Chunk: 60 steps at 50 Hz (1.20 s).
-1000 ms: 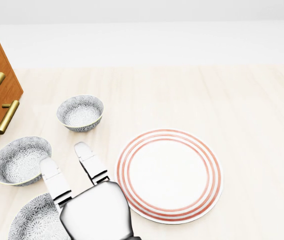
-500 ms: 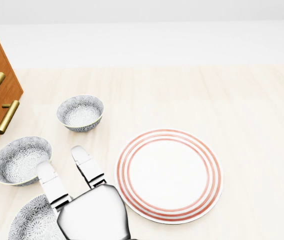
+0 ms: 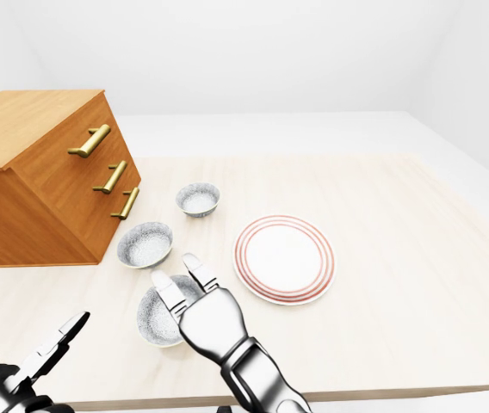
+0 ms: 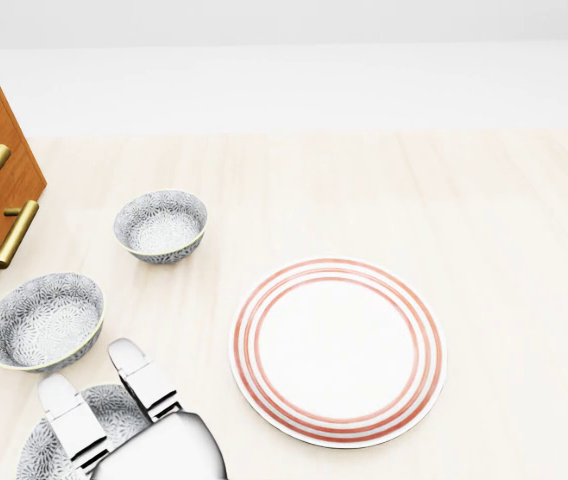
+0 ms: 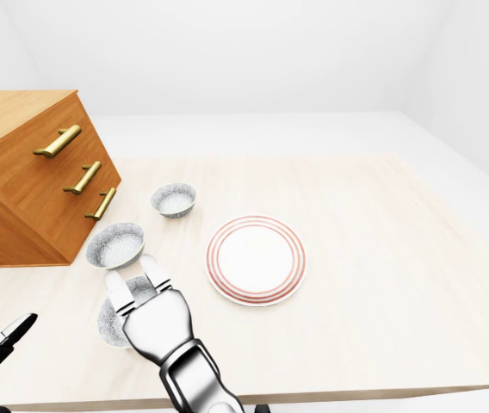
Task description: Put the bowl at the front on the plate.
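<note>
R hand (image 3: 207, 322) sits low-centre in left-eye view, back of palm up. Two fingers (image 3: 169, 292) are straight and apart, stretched over the front bowl (image 3: 151, 318); nothing is clamped. Can't tell if the fingers touch the rim or just hang above it. L hand (image 3: 22, 368) is in the bottom-left corner of that view, off the table edge, fingers spread and holding nothing.

Front bowl: grey patterned, upright on the pale wood table (image 3: 408, 258), nearest its bottom edge and partly covered by R hand. It's apart from the plate (image 3: 284, 259), which lies up and to the right. Plate is white w/ red rings round the rim, flat, nothing on it.

Just above the front bowl is a 2nd bowl (image 3: 145, 244), same pattern, near the drawer chest (image 3: 42, 185). Higher up is a 3rd bowl (image 3: 198, 199), smaller-looking, btwn the chest and the plate's top-left. All 3 bowls run in a bent line left of the plate.

Chest is orange-brown wood w/ three brass handles (image 3: 90, 140), at the table's left.
</note>
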{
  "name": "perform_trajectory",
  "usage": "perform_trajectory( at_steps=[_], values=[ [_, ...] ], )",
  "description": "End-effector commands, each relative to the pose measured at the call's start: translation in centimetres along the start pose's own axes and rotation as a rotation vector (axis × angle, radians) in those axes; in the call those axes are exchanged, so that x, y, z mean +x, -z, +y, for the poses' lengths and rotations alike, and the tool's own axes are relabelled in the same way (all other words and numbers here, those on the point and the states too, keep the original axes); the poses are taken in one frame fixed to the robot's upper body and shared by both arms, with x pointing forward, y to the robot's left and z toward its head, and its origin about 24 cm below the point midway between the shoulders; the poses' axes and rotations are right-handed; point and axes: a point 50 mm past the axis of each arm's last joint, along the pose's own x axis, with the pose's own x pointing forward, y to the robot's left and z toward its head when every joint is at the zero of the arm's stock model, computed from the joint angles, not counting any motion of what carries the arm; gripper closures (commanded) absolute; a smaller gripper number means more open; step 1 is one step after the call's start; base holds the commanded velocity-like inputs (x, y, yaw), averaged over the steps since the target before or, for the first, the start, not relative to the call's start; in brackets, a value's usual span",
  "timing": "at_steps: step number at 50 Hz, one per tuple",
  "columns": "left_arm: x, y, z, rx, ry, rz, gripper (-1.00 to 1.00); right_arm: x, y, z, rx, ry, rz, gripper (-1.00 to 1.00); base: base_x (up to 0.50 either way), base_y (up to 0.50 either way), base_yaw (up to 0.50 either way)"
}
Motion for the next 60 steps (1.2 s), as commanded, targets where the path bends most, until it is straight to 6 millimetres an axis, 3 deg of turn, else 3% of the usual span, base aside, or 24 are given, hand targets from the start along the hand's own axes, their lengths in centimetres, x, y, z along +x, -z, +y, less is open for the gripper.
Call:
perform_trajectory(
  at_steps=[1, 13, 22, 33, 60],
  values=[
    [0.0, 0.1, -0.1, -0.005, 0.000, 0.004, -1.00, 0.2, -0.5, 1.6, 0.051, -0.043, -0.025, -1.00, 0.00, 0.00, 0.00],
    [0.1, 0.1, -0.2, -0.001, 0.002, 0.003, -1.00, 0.9, -0.9, 3.2, 0.062, -0.124, -0.027, -1.00, 0.00, 0.00, 0.00],
    [0.1, 0.0, -0.2, -0.002, 0.001, -0.003, -1.00, 1.5, -1.2, 3.0, 0.040, -0.149, -0.039, -1.00, 0.00, 0.00, 0.00],
    [0.1, -0.1, -0.1, -0.008, -0.005, -0.006, -1.00, 1.3, -1.2, 4.4, 0.103, -0.187, -0.026, -1.00, 0.00, 0.00, 0.00],
    [0.1, 0.0, -0.2, -0.009, -0.001, 0.000, -1.00, 1.4, -1.3, 5.6, 0.106, -0.251, -0.026, -1.00, 0.00, 0.00, 0.00]
  ],
)
